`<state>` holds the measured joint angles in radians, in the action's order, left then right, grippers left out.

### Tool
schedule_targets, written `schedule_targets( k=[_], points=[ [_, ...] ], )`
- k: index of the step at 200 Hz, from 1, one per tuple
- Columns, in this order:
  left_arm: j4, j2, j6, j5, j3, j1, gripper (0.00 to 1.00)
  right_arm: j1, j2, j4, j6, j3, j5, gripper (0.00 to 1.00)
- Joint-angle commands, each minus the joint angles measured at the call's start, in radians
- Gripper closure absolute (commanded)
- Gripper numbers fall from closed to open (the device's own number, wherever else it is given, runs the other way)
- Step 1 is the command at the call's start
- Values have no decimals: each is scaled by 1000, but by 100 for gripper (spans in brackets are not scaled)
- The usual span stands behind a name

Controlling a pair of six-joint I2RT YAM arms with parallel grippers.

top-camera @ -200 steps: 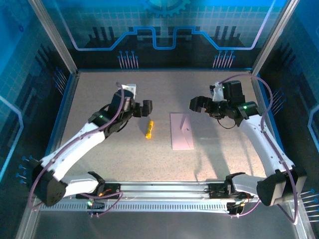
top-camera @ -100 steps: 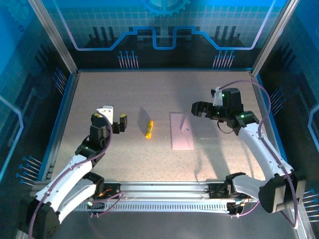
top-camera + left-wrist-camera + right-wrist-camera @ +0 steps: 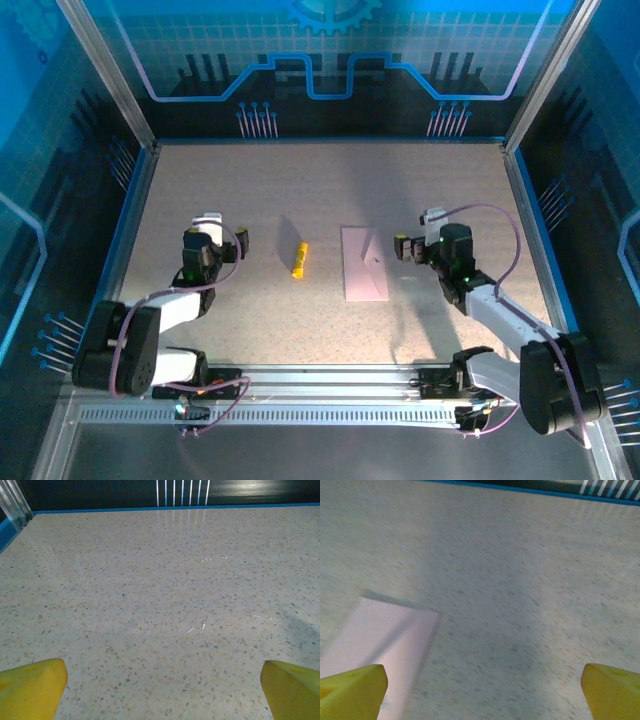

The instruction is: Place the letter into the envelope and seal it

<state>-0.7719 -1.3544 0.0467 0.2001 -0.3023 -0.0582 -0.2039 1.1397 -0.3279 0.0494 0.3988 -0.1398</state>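
at the table's [image 3: 300, 180] centre the envelope [image 3: 364, 263] lies flat, with a yellow stick [image 3: 299, 259] near its left side. left gripper [image 3: 161, 690] and right gripper [image 3: 482, 690] are spread wide, gripping nothing. the right gripper is near the envelope's right edge.

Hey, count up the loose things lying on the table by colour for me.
Pink: 1, the envelope
Yellow: 1, the stick
Total: 2
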Motion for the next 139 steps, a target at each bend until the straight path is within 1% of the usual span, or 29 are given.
schedule_targets(
  k=[1,15,21,33,43,47,53,62,73,84,110,139],
  points=[
    [-268,-115,-31,-104,17,32,1,52,76,-317,-50,-52,-120,0],
    [-335,-192,-28,-121,14,35,1,83,161,-462,-66,-83,-80,0],
    [-368,-219,-21,-125,12,36,1,89,193,-528,-69,-89,-82,0],
    [-256,-185,-31,-136,-12,43,1,98,250,-566,-50,-72,-93,0],
    [-267,-206,-34,-136,-28,47,1,107,300,-562,-45,-50,-77,0],
    [-242,-203,-35,-138,-35,48,1,107,325,-577,-47,-48,-67,0],
    [-195,-190,-37,-142,-49,49,1,108,368,-616,-50,-47,-52,0],
    [-193,-201,-31,-147,-60,50,1,108,418,-700,-62,-53,-48,0],
    [-149,-194,-36,-147,-78,50,0,112,387,-596,-42,-32,-50,0],
    [-144,-195,-36,-146,-82,50,1,122,403,-635,-39,-35,-41,0],
    [-147,-196,-34,-145,-84,49,1,129,396,-570,-33,-11,-28,0],
    [-146,-196,-34,-145,-83,49,0,132,398,-579,-34,-12,-21,0]
  ],
)
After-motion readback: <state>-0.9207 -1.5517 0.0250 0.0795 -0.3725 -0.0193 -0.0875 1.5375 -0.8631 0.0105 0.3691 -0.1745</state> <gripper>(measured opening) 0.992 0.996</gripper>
